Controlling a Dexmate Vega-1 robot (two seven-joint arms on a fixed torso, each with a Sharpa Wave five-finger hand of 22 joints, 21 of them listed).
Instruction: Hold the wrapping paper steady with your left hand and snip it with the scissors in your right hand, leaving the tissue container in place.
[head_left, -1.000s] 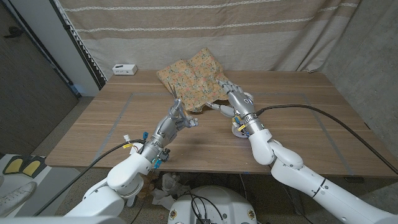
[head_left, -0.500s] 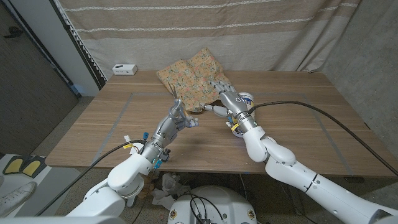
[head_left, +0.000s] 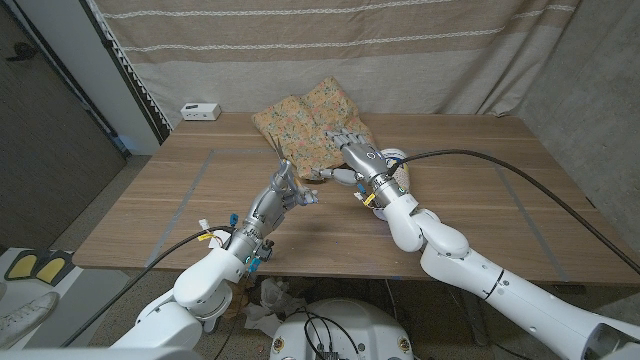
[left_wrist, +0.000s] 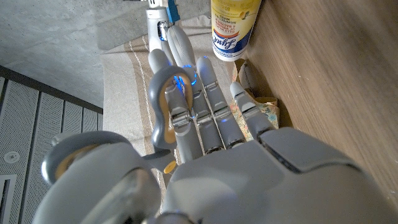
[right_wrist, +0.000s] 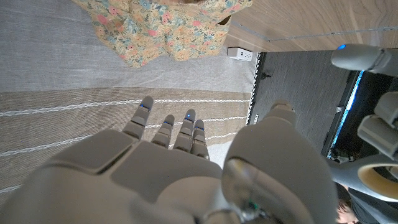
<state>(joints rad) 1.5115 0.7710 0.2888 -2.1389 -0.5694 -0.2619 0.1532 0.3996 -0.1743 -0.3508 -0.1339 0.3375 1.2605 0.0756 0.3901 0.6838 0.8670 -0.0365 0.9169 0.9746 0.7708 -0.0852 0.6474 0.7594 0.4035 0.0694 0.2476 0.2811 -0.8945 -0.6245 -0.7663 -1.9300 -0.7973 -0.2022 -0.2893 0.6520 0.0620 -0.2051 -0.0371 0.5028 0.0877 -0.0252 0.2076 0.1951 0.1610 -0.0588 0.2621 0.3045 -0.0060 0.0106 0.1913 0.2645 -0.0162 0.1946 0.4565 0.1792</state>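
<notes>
While both hands (head_left: 288, 188) (head_left: 352, 152) hover empty with only the right fingers spread, floral wrapping paper (head_left: 310, 125) drapes the wooden table (head_left: 480, 200).

A wooden table (head_left: 180, 215) is occupying the centre of the head view, with faint pale lines running across its top. A small white box (head_left: 201, 111) is sitting at its far left corner, upper left of frame. A striped beige curtain (head_left: 420, 45) is hanging behind. A dark panel (head_left: 45, 120) is standing at left.
</notes>
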